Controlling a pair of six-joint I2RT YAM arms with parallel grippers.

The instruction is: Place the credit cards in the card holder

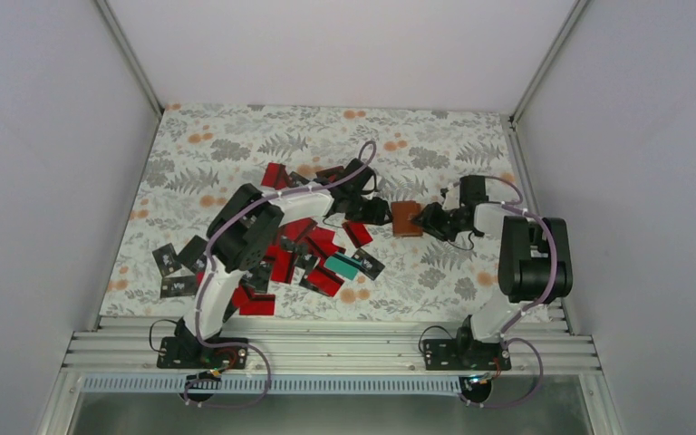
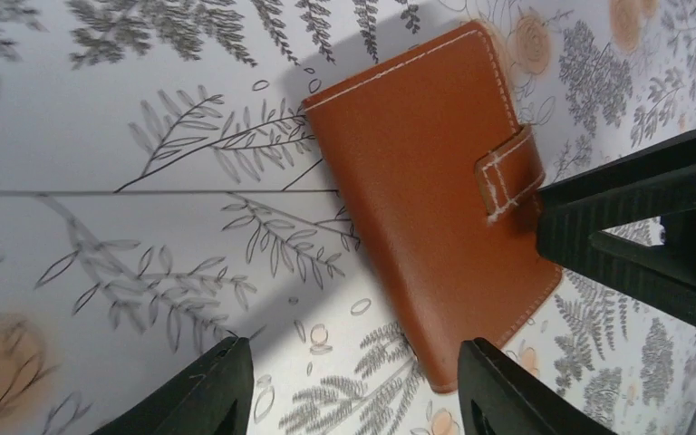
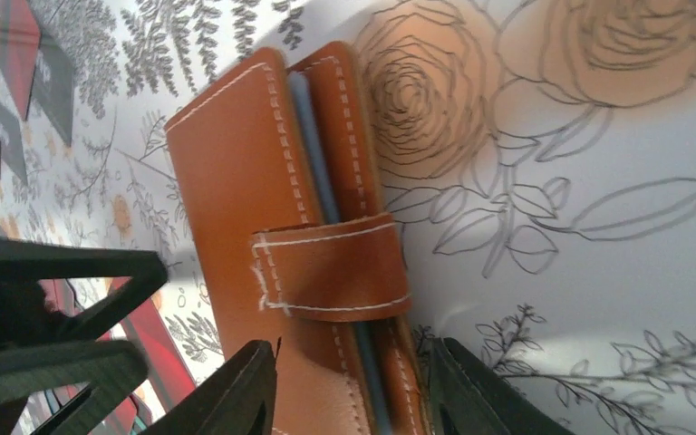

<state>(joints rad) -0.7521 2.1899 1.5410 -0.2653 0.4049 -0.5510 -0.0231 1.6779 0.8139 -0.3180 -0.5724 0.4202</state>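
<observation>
The card holder (image 1: 406, 218) is a brown stitched wallet lying closed on the floral cloth, its strap tab (image 2: 510, 172) fastened. My left gripper (image 2: 353, 390) is open just left of it, one fingertip (image 2: 507, 385) over the wallet's near corner and only cloth between the fingers. From the right, my right gripper (image 3: 353, 390) stands open astride the card holder's (image 3: 245, 199) strap edge, where grey-blue pockets show. One finger (image 3: 236, 390) sits over the cover, the other just beside it. Several red and black credit cards (image 1: 304, 245) lie heaped under the left arm.
A teal card (image 1: 345, 265) and a few black cards (image 1: 177, 272) lie at the edges of the pile. The left gripper (image 3: 54, 313) shows at the left of the right wrist view, close to the wallet. White walls enclose the table on three sides.
</observation>
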